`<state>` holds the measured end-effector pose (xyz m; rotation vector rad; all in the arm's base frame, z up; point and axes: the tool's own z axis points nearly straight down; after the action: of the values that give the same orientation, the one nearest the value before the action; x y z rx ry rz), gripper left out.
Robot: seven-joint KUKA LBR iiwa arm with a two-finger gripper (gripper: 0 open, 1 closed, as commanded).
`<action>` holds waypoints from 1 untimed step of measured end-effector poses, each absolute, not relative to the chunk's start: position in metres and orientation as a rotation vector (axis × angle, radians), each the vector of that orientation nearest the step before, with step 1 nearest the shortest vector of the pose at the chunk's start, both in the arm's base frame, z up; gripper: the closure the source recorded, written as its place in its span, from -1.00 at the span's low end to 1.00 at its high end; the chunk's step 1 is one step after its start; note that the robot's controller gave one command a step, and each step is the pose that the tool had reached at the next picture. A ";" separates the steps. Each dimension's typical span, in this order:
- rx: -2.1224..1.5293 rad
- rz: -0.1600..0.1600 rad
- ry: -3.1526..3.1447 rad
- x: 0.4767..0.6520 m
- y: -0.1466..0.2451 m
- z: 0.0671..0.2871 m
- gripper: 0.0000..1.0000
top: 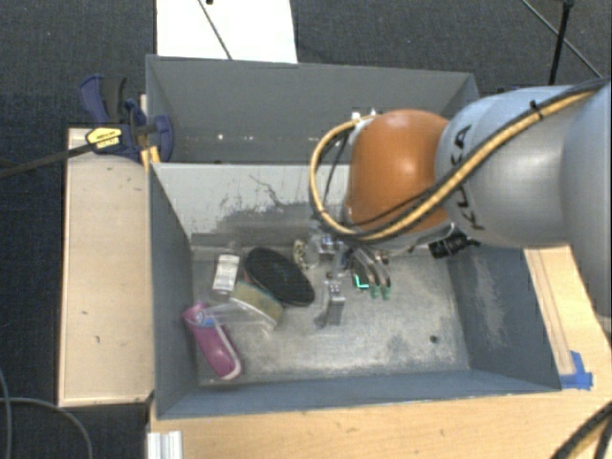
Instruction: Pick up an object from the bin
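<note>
My gripper (330, 312) hangs low over the middle of the bin floor, under the orange wrist cover. Just left of it lies a black oval brush-like thing (278, 275), a small gap apart from the gripper's tip. A clear, olive-tinted plastic piece (252, 304) rests against the black oval's lower left side. A small silver-white block (225, 273) lies further left. A pink and purple tube-shaped thing (214, 342) sits in the front left corner.
The arm and its orange cover with looped cables hide the back right part of the bin. Bare floor spreads to the right and front of the gripper. The left wall stands close to the pink thing.
</note>
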<state>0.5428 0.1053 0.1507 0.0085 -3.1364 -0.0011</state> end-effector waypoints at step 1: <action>0.093 -0.003 -3.141 0.576 0.116 0.068 -1.00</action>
<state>0.5765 0.1156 0.0677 0.0933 -3.1415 -0.0035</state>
